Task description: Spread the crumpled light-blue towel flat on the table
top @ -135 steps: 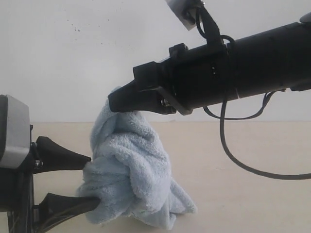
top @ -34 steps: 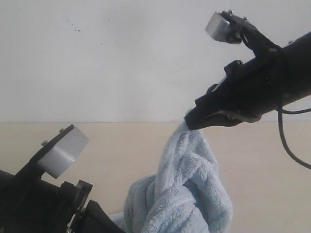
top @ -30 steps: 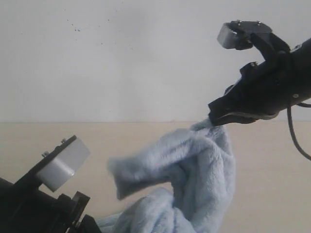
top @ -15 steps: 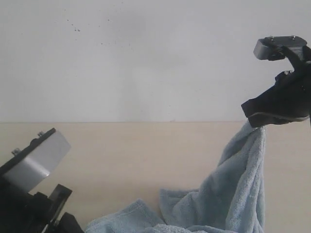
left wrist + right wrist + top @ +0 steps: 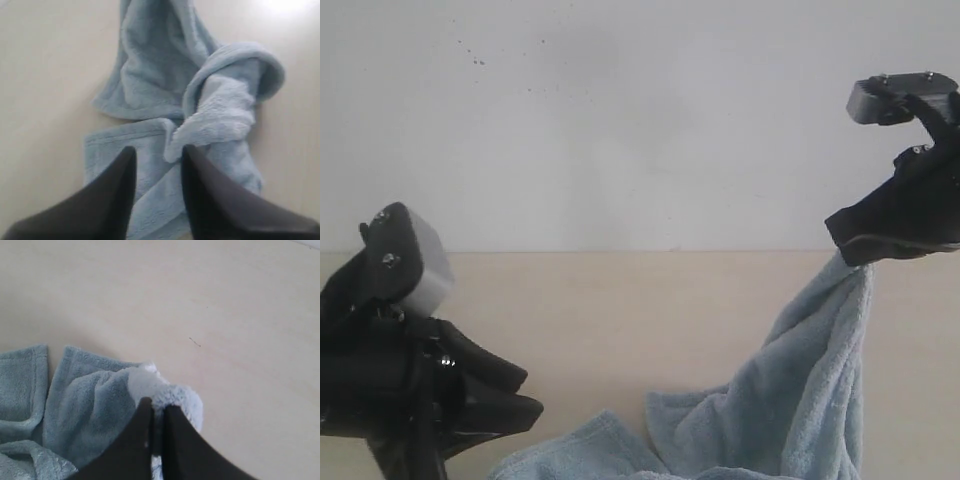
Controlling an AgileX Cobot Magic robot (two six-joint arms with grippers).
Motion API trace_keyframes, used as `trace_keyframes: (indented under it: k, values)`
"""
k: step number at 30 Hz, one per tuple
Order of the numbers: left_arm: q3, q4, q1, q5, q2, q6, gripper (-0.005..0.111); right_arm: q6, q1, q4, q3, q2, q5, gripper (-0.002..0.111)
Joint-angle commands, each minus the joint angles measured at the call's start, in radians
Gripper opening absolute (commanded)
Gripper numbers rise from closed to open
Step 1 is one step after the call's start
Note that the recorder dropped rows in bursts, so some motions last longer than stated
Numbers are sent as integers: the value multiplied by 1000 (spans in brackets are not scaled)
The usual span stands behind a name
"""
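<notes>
Towel [image 5: 810, 400] cloth, pale blue and fluffy, is only partly opened out. One corner is held high on the right of the exterior view. From there the fabric drapes down in a long slanting sheet to the table [image 5: 620, 320], where the rest lies in low folds along the bottom of the frame. The left wrist view shows the part on the table as a flat, hemmed flap beside a rolled, twisted bunch, so it is crumpled there rather than flat. The right gripper [image 5: 842, 242] has its jaws closed on the raised corner. In its own wrist view the two dark fingers [image 5: 130, 450] press nearly together with a tuft of terry pinched between them. The left gripper [image 5: 532, 393] sits low on the left, just beside the towel's nearest edge, with its jaws parted. In the left wrist view its fingers [image 5: 110, 200] stand apart over the cloth with nothing clamped between them; whether the tips touch the towel cannot be told. The table's smooth beige surface stretches wide around the cloth, and a white wall [image 5: 620, 120] rises behind it.
</notes>
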Motion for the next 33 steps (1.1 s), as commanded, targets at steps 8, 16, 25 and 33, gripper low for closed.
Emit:
trace_keyframes:
  k: [8, 16, 25, 33]
  values:
    - [-77, -369, -2, -155, 341, 356, 55, 295, -5, -413, 169, -53, -10, 0]
    - [-210, -632, -2, -97, 550, 641, 55, 538, -126, -685, 335, -135, -1, 0]
    - [-328, -632, -2, -103, 742, 640, 55, 548, -204, -682, 399, -247, 13, 0]
    - [-392, -632, -2, -179, 820, 640, 55, 537, -204, -651, 399, -270, 2, 0]
